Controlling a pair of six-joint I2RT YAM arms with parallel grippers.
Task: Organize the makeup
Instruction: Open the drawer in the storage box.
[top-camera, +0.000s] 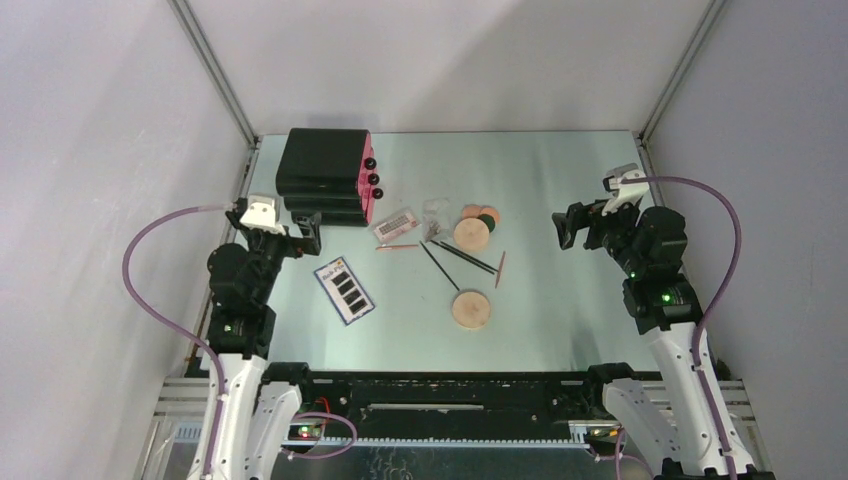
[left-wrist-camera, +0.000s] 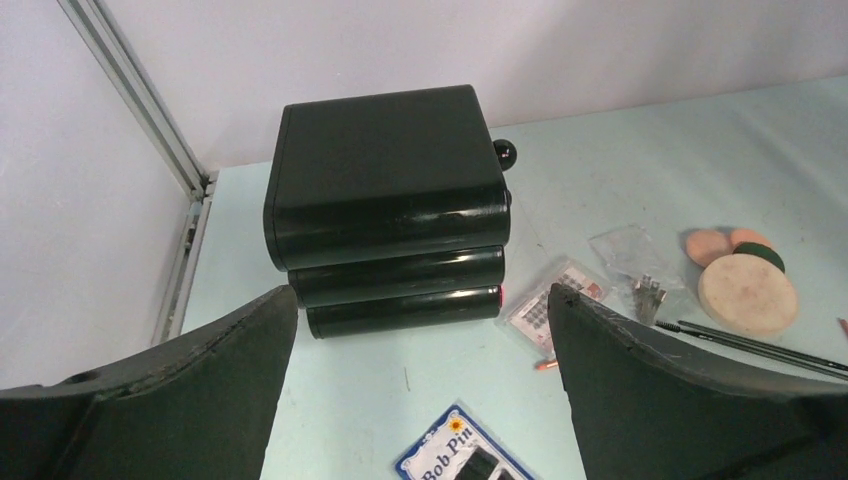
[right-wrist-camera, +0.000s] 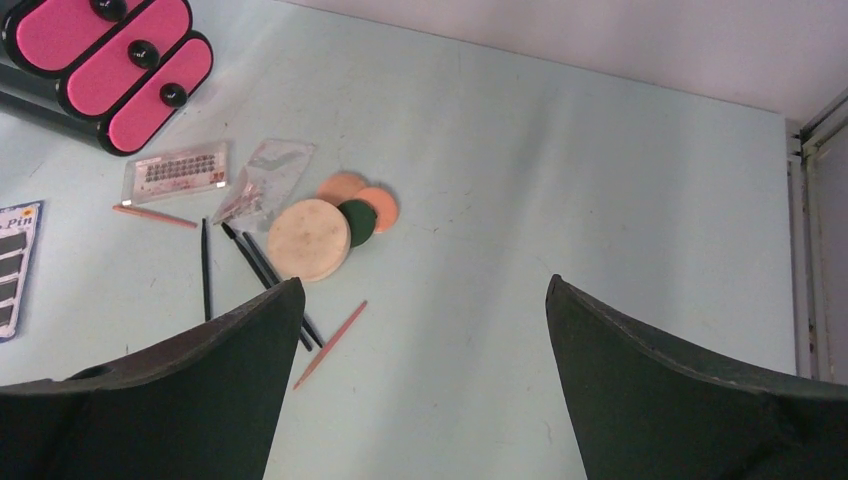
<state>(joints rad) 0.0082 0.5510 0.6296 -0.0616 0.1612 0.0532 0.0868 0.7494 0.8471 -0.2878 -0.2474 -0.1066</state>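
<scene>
Both spread wide and empty, the left gripper (top-camera: 305, 232) hangs beside the black box with pink drawers (top-camera: 325, 172), near a card lettered "Bob Pin" (left-wrist-camera: 462, 452), while the right gripper (top-camera: 565, 228) hangs apart from the tan discs (top-camera: 471, 233), black sticks (top-camera: 465, 257) and clear packet (top-camera: 436, 212) scattered mid-table.

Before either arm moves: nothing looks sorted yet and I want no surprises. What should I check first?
1. Hands free: left gripper and right gripper open, empty: ok.
2. Storage ready: black box with three pink drawers: not ok, drawers look shut.
3. Easy first pick: blue-edged flat card of black pins lies apart from the rest: ok.
4. Sticks free: two thin black sticks lie side by side close against the upper tan round disc: not ok.
5. Contents of the clear plastic packet: cannot tell.
</scene>
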